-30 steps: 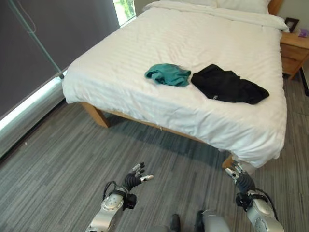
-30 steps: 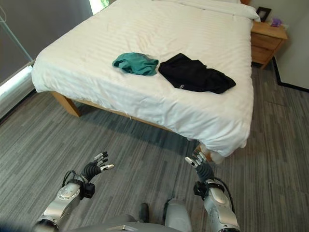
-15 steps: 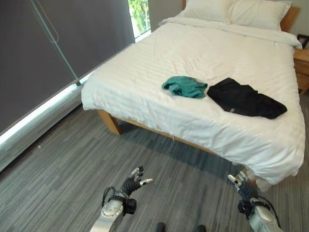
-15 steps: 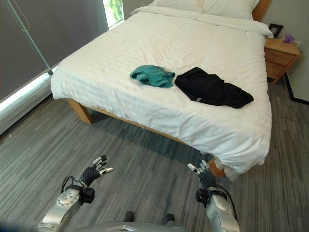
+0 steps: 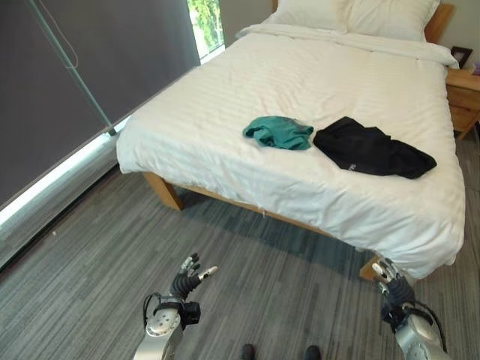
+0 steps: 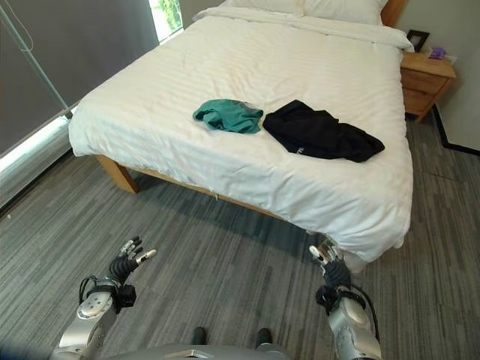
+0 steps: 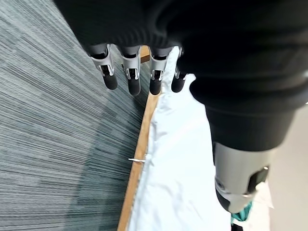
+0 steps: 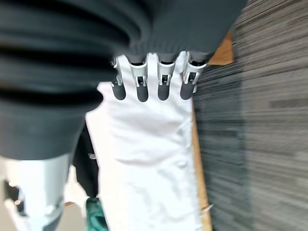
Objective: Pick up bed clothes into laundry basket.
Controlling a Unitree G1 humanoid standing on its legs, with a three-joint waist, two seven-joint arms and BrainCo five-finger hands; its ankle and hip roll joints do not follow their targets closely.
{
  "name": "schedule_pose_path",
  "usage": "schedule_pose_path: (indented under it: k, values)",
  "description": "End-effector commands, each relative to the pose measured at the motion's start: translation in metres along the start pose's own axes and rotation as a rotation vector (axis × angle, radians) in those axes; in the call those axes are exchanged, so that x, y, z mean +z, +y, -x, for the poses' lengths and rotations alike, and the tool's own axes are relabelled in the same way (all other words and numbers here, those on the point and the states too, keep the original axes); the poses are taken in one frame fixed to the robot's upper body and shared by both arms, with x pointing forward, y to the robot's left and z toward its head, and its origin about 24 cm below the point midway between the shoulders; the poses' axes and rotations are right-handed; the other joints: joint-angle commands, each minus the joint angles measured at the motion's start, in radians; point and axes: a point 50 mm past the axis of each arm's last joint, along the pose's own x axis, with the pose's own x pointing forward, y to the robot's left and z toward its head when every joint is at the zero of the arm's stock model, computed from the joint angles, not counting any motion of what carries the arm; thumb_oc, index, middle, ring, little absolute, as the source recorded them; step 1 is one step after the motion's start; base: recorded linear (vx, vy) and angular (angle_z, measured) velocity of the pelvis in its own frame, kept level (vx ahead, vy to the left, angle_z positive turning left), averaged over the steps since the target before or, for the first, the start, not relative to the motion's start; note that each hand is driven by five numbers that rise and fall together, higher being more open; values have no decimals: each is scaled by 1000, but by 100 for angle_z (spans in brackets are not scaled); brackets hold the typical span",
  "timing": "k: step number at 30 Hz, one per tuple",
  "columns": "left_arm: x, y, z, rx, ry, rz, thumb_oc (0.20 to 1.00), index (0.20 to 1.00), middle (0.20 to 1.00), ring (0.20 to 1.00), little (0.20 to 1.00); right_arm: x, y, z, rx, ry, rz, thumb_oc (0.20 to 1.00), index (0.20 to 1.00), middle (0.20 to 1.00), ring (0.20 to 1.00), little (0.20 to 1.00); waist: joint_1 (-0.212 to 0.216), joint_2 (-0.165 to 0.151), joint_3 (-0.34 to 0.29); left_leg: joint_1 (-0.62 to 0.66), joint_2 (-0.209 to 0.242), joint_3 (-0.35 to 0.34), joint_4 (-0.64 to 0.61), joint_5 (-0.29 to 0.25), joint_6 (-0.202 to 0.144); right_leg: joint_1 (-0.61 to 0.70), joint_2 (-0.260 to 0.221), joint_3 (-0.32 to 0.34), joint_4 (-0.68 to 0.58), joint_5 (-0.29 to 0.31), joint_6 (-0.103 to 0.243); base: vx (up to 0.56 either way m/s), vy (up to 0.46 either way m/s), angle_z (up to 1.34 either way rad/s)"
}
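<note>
A crumpled teal garment (image 5: pixel 278 132) and a black garment (image 5: pixel 373 148) lie side by side near the foot of a bed (image 5: pixel 225 142) with a white duvet. The two lie close together, the teal one to the left. My left hand (image 5: pixel 186 280) hangs low over the floor in front of the bed, fingers straight and empty. My right hand (image 5: pixel 392 280) hangs low by the bed's near right corner, also open and empty. Both hands are well short of the clothes. In the wrist views the straight fingers (image 7: pixel 133 77) (image 8: pixel 163 80) point toward the bed's edge.
Grey striped carpet (image 5: pixel 90 255) lies between me and the bed. A dark wall with a light strip (image 5: pixel 52 180) along its base runs down the left. A wooden nightstand (image 6: pixel 424 79) stands at the bed's far right. Pillows (image 5: pixel 352 13) lie at the head.
The view has shifted as the camera moved, with the bed now a little left and higher. Both hands sit about as high in view as before and stay open.
</note>
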Motion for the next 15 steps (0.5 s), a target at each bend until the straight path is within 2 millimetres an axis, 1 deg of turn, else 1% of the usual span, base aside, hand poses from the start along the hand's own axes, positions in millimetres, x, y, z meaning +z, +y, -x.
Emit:
schedule_pose_path:
  k: [1, 2, 3, 4, 5, 6, 7, 9, 10, 11, 13, 14, 15]
  values:
    - [29, 21, -8, 74, -121, 5, 1000, 1000, 1000, 1000, 1000, 31, 17, -7, 69, -155, 4, 1000, 1000, 1000, 1000, 1000, 7, -12, 52, -39, -29, 29, 94, -44, 46, -86, -103, -35, 329, -37, 52, 39, 318, -2]
    - [29, 21, -8, 74, -121, 5, 1000, 1000, 1000, 1000, 1000, 31, 17, -7, 69, -155, 4, 1000, 1000, 1000, 1000, 1000, 8, -12, 51, -40, -30, 30, 94, -44, 46, -88, -103, -34, 331, -38, 53, 16, 258, 0]
    - [30, 22, -9, 80, -124, -8, 1000, 1000, 1000, 1000, 1000, 29, 19, -7, 74, -150, 7, 1000, 1000, 1000, 1000, 1000, 2, -9, 66, -24, -41, 37, 85, -44, 60, -123, -123, -22, 407, 27, 59, 29, 276, 2]
    - [34, 27, -8, 90, -136, -24, 1000, 1000, 1000, 1000, 1000, 28, 24, -7, 90, -152, -4, 1000, 1000, 1000, 1000, 1000, -5, 11, 92, 6, -39, 56, 69, -47, 80, -183, -141, -21, 550, 81, 59, 80, 332, -5]
    - [34, 30, -8, 93, -132, -37, 1000, 1000, 1000, 1000, 1000, 26, 26, -7, 102, -144, -1, 1000, 1000, 1000, 1000, 1000, -10, 19, 99, 19, -33, 62, 63, -50, 80, -216, -142, -30, 577, 81, 60, 75, 237, -21]
    - [34, 30, -8, 93, -132, -36, 1000, 1000, 1000, 1000, 1000, 26, 26, -7, 102, -144, -1, 1000, 1000, 1000, 1000, 1000, -9, 18, 98, 20, -33, 63, 61, -50, 79, -219, -142, -28, 581, 79, 60, 111, 81, -37]
    - [34, 32, -8, 98, -130, -47, 1000, 1000, 1000, 1000, 1000, 24, 28, -6, 112, -134, 13, 1000, 1000, 1000, 1000, 1000, -14, 19, 99, 38, -29, 71, 50, -57, 78, -245, -144, -41, 576, 77, 64, 132, 25, -26]
    - [35, 34, -9, 109, -133, -43, 1000, 1000, 1000, 1000, 1000, 20, 26, -5, 119, -113, 20, 1000, 1000, 1000, 1000, 1000, -32, 15, 102, 67, -25, 75, 30, -68, 68, -284, -110, -56, 484, 61, 62, 223, -4, -16]
    - [35, 35, -9, 112, -134, -36, 1000, 1000, 1000, 1000, 1000, 20, 24, -4, 117, -111, 14, 1000, 1000, 1000, 1000, 1000, -41, 10, 105, 80, -27, 72, 25, -76, 62, -295, -82, -63, 415, 59, 60, 517, -103, -37]
    - [32, 34, -11, 108, -117, -46, 1000, 1000, 1000, 1000, 1000, 19, 16, -1, 88, -109, 8, 1000, 1000, 1000, 1000, 1000, -73, -9, 101, 136, -44, 49, 4, -107, 46, -326, -9, -78, 204, 94, 72, 570, -128, -41]
    - [37, 32, -11, 99, -133, -61, 1000, 1000, 1000, 1000, 1000, 20, 12, 2, 78, -114, 5, 1000, 1000, 1000, 1000, 1000, -80, -10, 97, 167, -30, 51, 7, -131, 34, -313, -18, -143, 176, 114, 77, 466, -134, 2]
    - [36, 28, -12, 80, -131, -69, 1000, 1000, 1000, 1000, 1000, 20, 11, 2, 75, -115, 4, 1000, 1000, 1000, 1000, 1000, -84, -11, 83, 173, -24, 46, 27, -147, 27, -285, -19, -152, 165, 82, 63, 234, -99, 27]
    - [36, 28, -12, 79, -130, -69, 1000, 1000, 1000, 1000, 1000, 20, 10, 2, 75, -115, 4, 1000, 1000, 1000, 1000, 1000, -86, -10, 84, 173, -22, 43, 31, -150, 26, -282, -18, -155, 165, 80, 62, 234, -104, 29]
